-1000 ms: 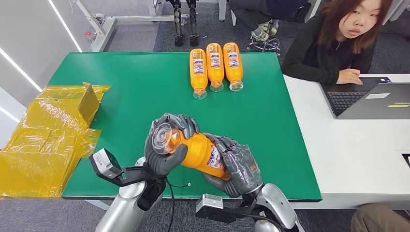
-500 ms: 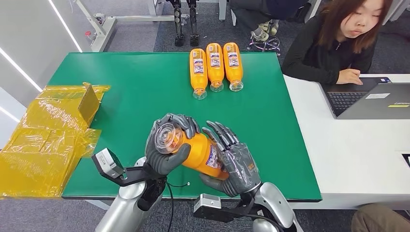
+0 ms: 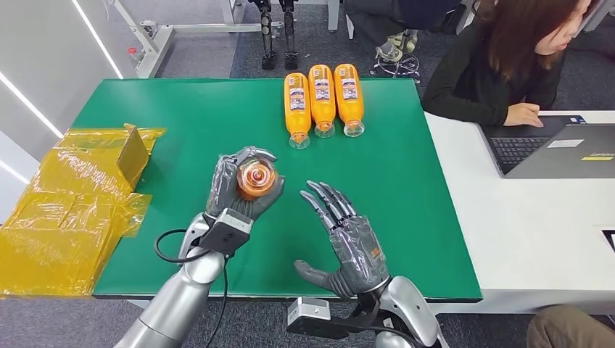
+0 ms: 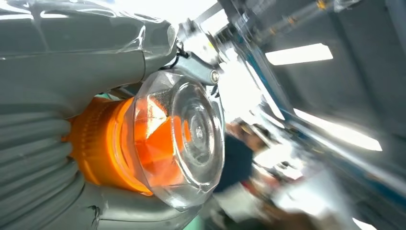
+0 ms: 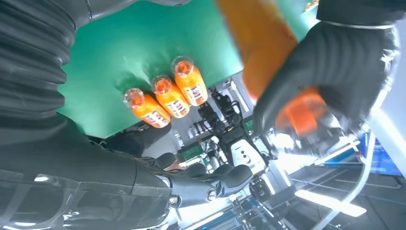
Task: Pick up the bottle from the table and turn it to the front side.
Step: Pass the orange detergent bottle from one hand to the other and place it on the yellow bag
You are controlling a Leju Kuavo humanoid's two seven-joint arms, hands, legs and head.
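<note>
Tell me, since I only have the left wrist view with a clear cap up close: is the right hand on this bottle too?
Observer: No. The right hand is open with fingers spread, beside the bottle and apart from it.
Operator: So the left hand carries it alone?
Observer: Yes, the left hand grips it above the green table, cap toward the head camera.
Operator: Any other bottles?
Observer: Three bottles lie side by side at the table's far edge.
</note>
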